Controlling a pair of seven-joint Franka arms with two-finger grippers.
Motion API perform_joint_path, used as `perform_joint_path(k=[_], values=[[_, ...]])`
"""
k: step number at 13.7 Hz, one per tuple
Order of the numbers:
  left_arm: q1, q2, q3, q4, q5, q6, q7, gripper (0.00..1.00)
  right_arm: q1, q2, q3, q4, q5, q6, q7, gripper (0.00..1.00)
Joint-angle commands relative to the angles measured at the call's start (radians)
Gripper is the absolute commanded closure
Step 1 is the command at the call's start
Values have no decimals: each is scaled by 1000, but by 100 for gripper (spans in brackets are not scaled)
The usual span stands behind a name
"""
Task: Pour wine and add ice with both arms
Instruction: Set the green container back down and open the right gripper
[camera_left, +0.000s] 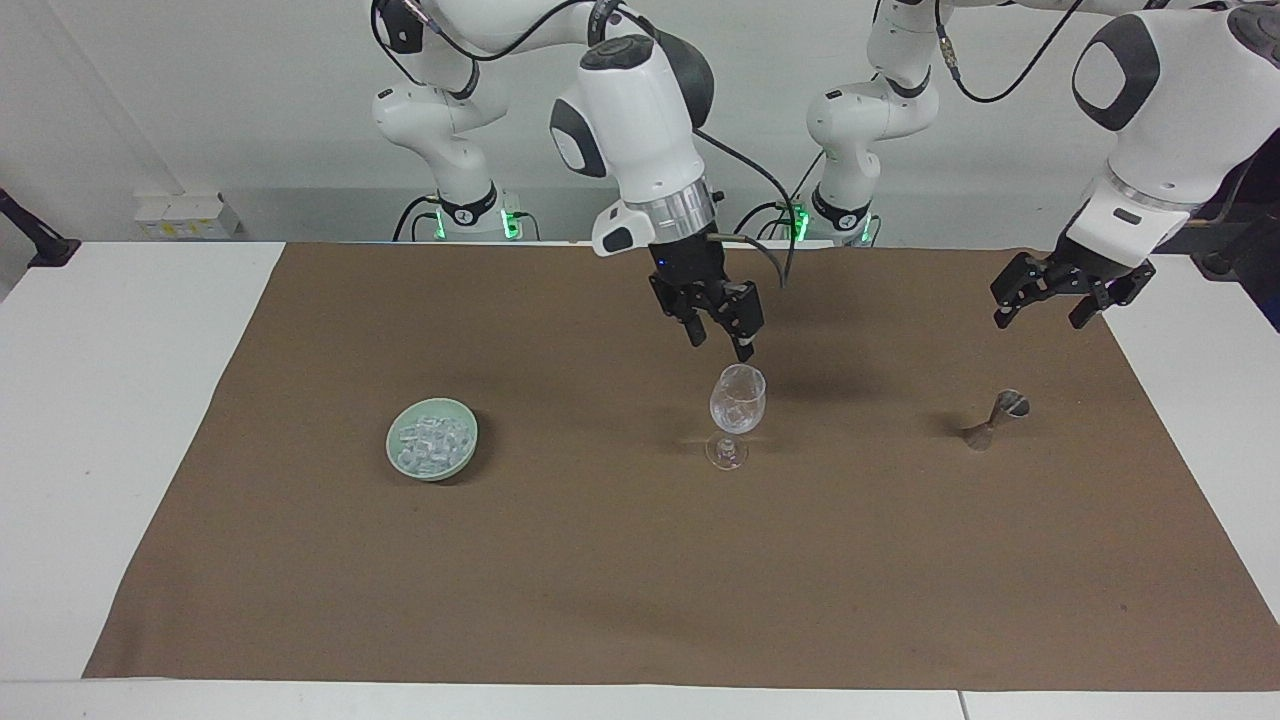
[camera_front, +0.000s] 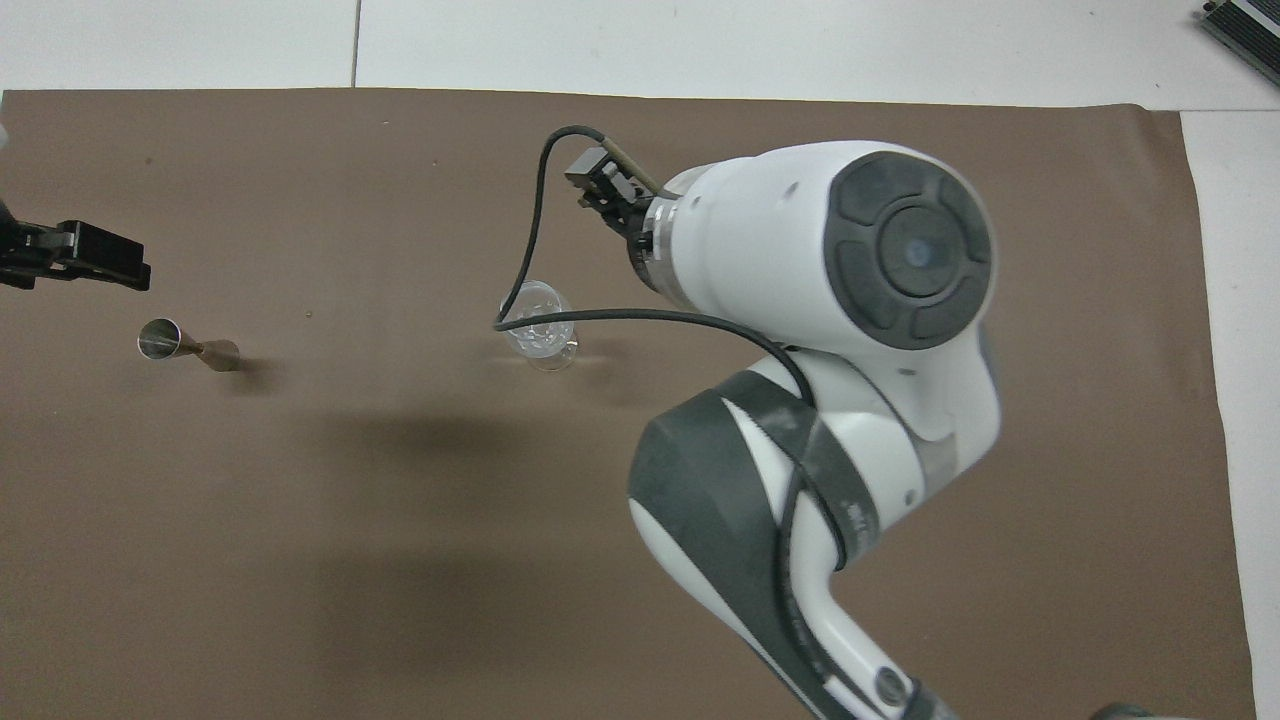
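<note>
The ice (camera_left: 431, 440) is heaped in a pale green bowl (camera_left: 400, 452) toward the right arm's end of the cloth; the right arm hides both in the overhead view. A clear stemmed glass (camera_left: 737, 405) (camera_front: 538, 325) stands upright mid-cloth, with clear lumps showing in its cup. My right gripper (camera_left: 720, 340) hangs open just above the glass, touching nothing. My left gripper (camera_left: 1040, 318) (camera_front: 75, 260) waits open in the air over the cloth's edge at the left arm's end. No wine is in view.
A small metal jigger (camera_left: 990, 420) (camera_front: 185, 346) stands on the brown cloth (camera_left: 640, 580) below the left gripper. The right arm's big white wrist (camera_front: 830, 250) covers the middle of the overhead view. White table (camera_left: 120, 400) borders the cloth.
</note>
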Motion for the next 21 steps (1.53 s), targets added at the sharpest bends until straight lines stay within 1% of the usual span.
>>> perform_joint_path(k=[1,2,3,5,6,8,10,13,15,16,17,19,20,21], values=[[-9,-3,2,10,28,-20,5,0,-109,-196,11,-195,-23,-30,-104,0],[-9,-3,2,10,28,-20,5,0,-141,-246,11,-233,-23,-53,-157,0],[-9,-3,3,10,28,-20,5,0,-178,-279,11,-244,-23,-120,-208,0],[-9,-5,3,10,26,-18,5,0,-224,-313,10,-241,-23,-240,-340,0],[-9,-5,3,10,26,-18,5,0,-239,-315,7,-238,-26,-278,-398,0],[-9,-3,3,10,26,-18,5,0,-305,-321,8,-227,-26,-322,-536,0],[-9,-6,3,10,25,-20,5,0,-366,-315,2,-186,-26,-397,-701,0],[-9,-2,2,10,28,-18,5,0,-477,-314,-5,-175,-29,-446,-985,0],[-9,-3,3,10,28,-18,5,0,-477,-292,-41,-126,-79,-477,-1104,0],[-9,-3,3,10,28,-18,5,0,-477,-272,-44,-93,-98,-503,-1124,0],[-9,-3,3,10,28,-18,5,0,-474,-257,-44,-65,-99,-532,-1127,0],[-9,-5,3,10,25,-18,5,0,-465,-232,-45,-49,-92,-559,-1129,0],[-7,-8,5,12,23,-14,5,0,-445,-217,-50,-25,-99,-578,-1129,0],[-6,-9,5,12,23,-14,6,0,-418,-196,-77,12,-99,-614,-1127,0]])
